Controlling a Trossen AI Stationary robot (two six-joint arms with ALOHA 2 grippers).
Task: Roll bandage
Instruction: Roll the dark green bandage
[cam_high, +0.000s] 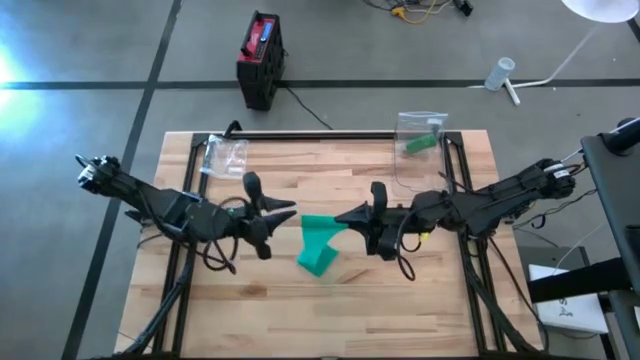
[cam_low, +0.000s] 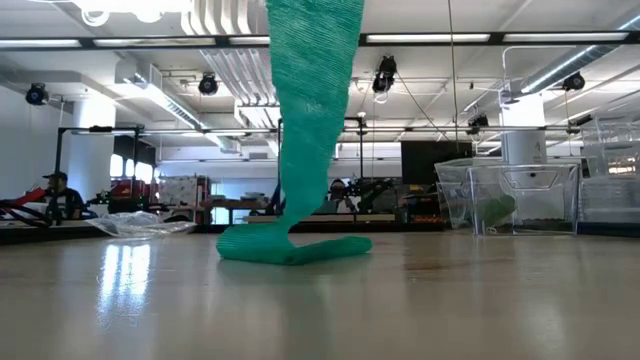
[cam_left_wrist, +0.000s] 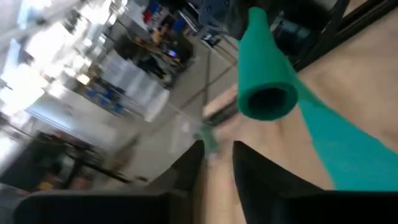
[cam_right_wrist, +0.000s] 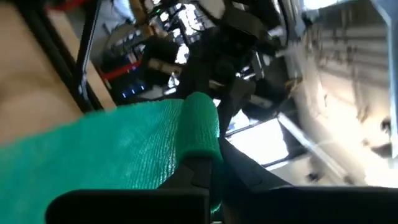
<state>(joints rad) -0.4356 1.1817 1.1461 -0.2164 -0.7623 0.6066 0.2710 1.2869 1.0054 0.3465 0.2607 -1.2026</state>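
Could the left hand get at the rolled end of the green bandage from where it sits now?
Probably yes: the left hand sits beside the bandage, nothing between, though the right hand grips that end.

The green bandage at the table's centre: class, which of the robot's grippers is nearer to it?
Right. The right gripper is shut on the upper end of the green bandage; the left gripper sits beside it, slightly apart.
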